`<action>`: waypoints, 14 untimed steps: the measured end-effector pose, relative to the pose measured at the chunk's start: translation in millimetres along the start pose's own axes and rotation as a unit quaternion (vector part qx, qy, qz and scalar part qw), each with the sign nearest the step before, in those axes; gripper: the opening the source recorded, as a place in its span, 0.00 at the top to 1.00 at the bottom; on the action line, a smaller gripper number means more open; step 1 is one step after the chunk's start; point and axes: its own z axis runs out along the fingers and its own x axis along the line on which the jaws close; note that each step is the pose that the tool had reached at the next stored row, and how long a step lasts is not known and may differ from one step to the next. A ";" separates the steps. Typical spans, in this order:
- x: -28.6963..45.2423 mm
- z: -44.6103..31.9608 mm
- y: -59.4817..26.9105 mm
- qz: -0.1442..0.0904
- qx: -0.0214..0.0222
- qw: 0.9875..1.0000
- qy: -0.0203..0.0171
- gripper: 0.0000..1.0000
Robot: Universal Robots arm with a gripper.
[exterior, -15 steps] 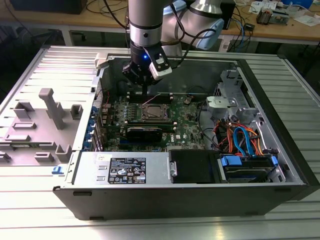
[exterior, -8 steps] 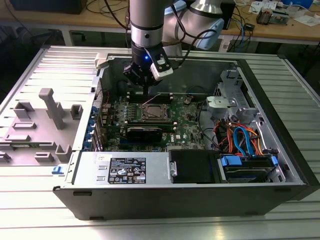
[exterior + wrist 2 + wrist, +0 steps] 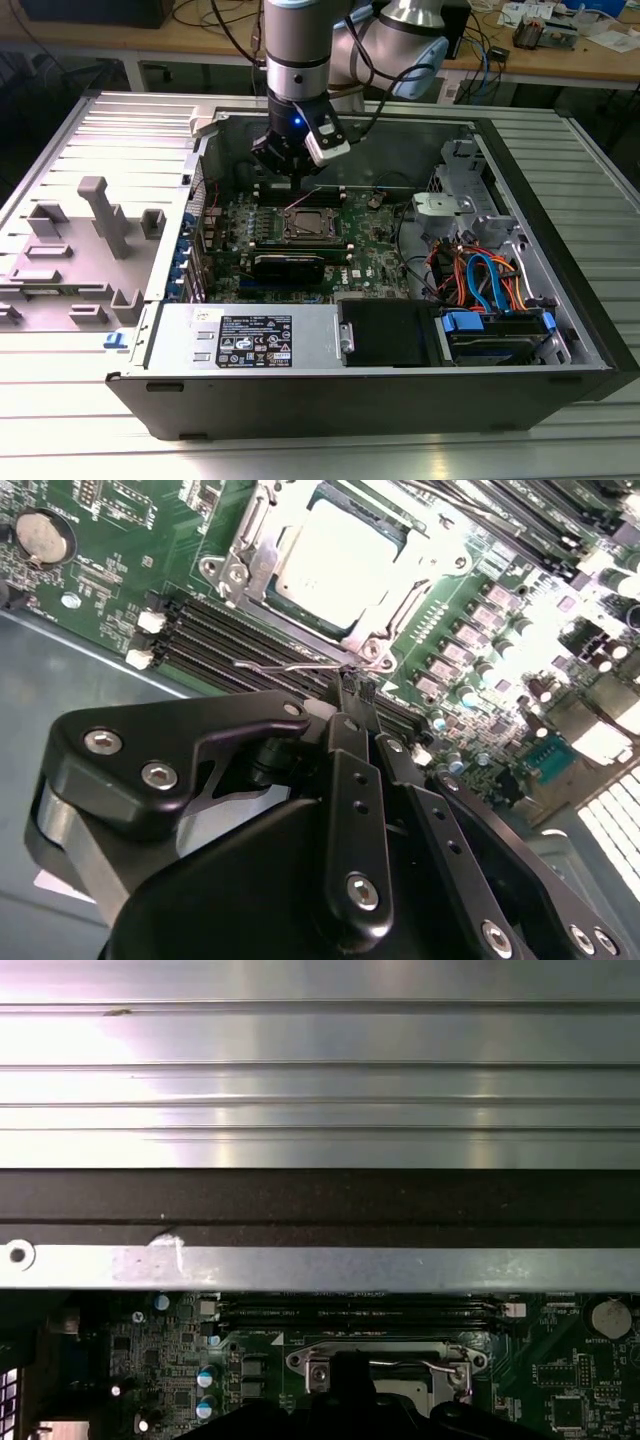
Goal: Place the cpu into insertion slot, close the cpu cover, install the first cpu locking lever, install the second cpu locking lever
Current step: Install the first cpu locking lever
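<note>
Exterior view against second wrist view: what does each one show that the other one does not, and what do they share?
Exterior view: the whole open case, the power supply, grey plastic parts beside it. Second wrist view: the shut tips of the end effector at a thin wire lever. Shared: the end effector, the cpu under its cpu cover, memory slots.

The cpu (image 3: pixel 335 560) sits in the insertion slot (image 3: pixel 375 652), and its top is shiny and grey. The cpu cover (image 3: pixel 300 615) lies around the cpu like a thin metal frame. Long black memory slots (image 3: pixel 215 630) run just beside the insertion slot, between it and the big black gripper (image 3: pixel 355 692). A thin wire locking lever (image 3: pixel 285 666) lies across them, and one end reaches the gripper's tip. A round silver battery (image 3: pixel 40 537) sits on the green board (image 3: pixel 110 590), well apart from the insertion slot.
</note>
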 end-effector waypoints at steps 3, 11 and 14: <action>0.0 1.0 1.8 0.000 0.003 1.000 -0.006 0.89; -0.2 6.4 9.6 -0.002 0.011 1.000 -0.006 0.89; -0.3 9.6 9.7 -0.002 0.013 1.000 -0.006 0.89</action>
